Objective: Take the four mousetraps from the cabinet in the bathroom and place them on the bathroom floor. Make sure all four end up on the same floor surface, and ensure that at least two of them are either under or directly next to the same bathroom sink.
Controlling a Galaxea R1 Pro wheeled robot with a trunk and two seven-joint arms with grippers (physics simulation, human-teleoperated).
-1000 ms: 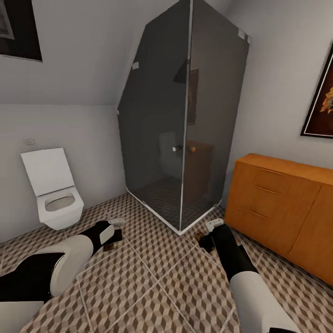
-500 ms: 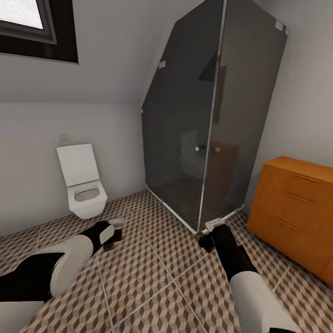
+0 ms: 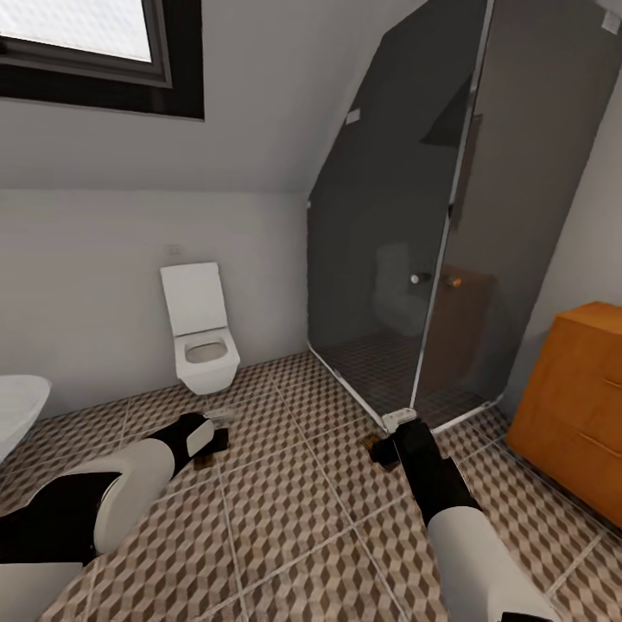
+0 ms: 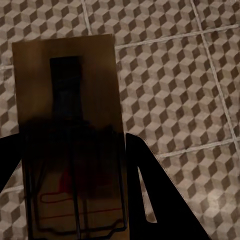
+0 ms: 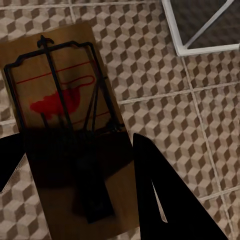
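My left gripper (image 3: 213,444) is shut on a tan mousetrap (image 4: 67,115) with dark wire parts and red print, held low over the bathroom floor (image 3: 285,518). In the left wrist view that board lies between the dark fingers (image 4: 150,190), above the cube-patterned tiles (image 4: 175,75). A second mousetrap (image 5: 62,110), with a red spot and black wire, is in my right gripper (image 3: 382,449), which is shut on it near the shower's corner. The orange-brown cabinet (image 3: 579,406) stands at the right edge of the head view, its fronts closed.
A dark glass shower enclosure (image 3: 432,225) with a white base frame (image 5: 200,47) fills the far right corner. The white wall-hung toilet (image 3: 203,341) stands open against the back wall under a sloped ceiling and window (image 3: 86,52). A white rounded fixture (image 3: 15,410) pokes in at the left edge.
The camera has swung left: shower, toilet and cabinet slid right in the picture, and the window and white fixture came into view. Both arms keep their pose, traps still held.
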